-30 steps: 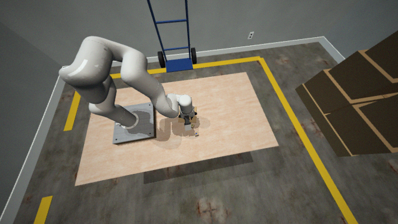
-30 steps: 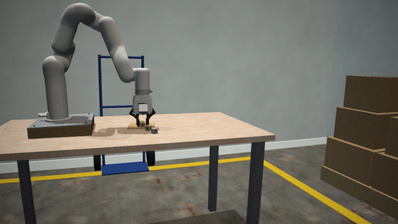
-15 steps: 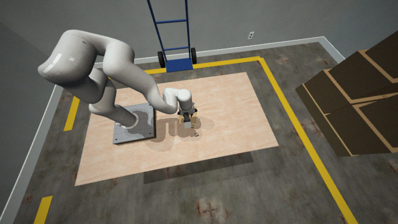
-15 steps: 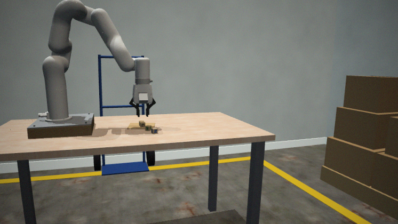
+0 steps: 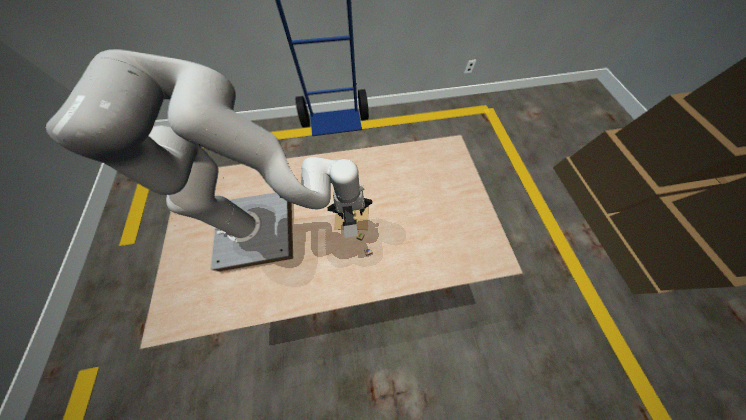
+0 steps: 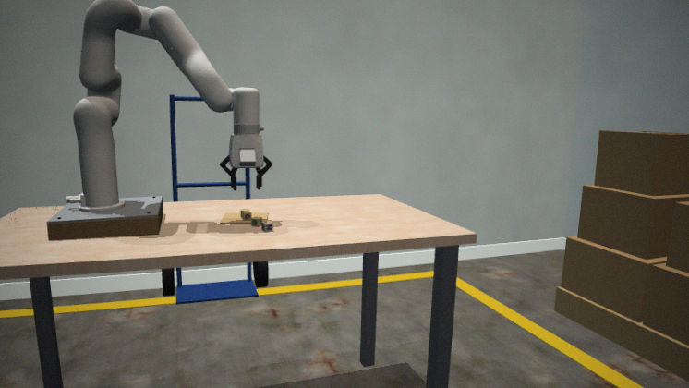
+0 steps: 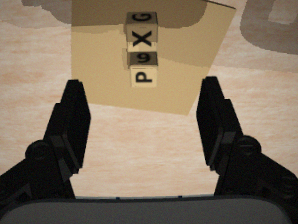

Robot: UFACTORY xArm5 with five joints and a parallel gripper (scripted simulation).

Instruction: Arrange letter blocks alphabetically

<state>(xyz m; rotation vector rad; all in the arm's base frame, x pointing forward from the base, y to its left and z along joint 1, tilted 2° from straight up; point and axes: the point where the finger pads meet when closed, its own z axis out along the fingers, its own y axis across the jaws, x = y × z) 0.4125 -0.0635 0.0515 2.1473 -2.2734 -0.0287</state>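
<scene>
Gripper (image 5: 350,214) (image 6: 247,187) (image 7: 142,96): open, nothing between the fingers, above the mat (image 5: 339,224) (image 6: 228,217) (image 7: 102,60).

Risks, left to right (exterior view):
- Mat: a low grasp could catch its thin edge and drag or tilt it.
- On it, the P/9 block (image 7: 144,76) and G/X block (image 7: 142,38) sit close together; a fingertip lowered between them might nudge either askew. Which faces are uppermost, I cannot tell; a misreading would spoil the order.
- Green-marked block (image 5: 360,236) (image 6: 256,222): near the mat's edge. If lettered, it could be set down overhanging.
- Blue-marked block (image 5: 368,252) (image 6: 267,226): off the mat; its neighbour crowds the fingers' approach, and a bump could turn it.

Materials, left to right: brushed-looking grey square base plate (image 5: 281,208) (image 6: 57,223); smooth, pale rounded arm links; angular black fingers; flat tan mat; small cubes, dark characters on pale or shaded faces; pale wood-grained tabletop (image 5: 443,208) (image 6: 361,216); brown cartons (image 5: 678,130) (image 6: 622,216) with lighter seams.

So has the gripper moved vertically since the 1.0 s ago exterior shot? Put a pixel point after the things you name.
Yes: up. The gripper (image 6: 247,185) (image 7: 142,96) was down at the mat (image 6: 230,218) (image 7: 105,90); now its fingertips are above the tabletop.
</scene>
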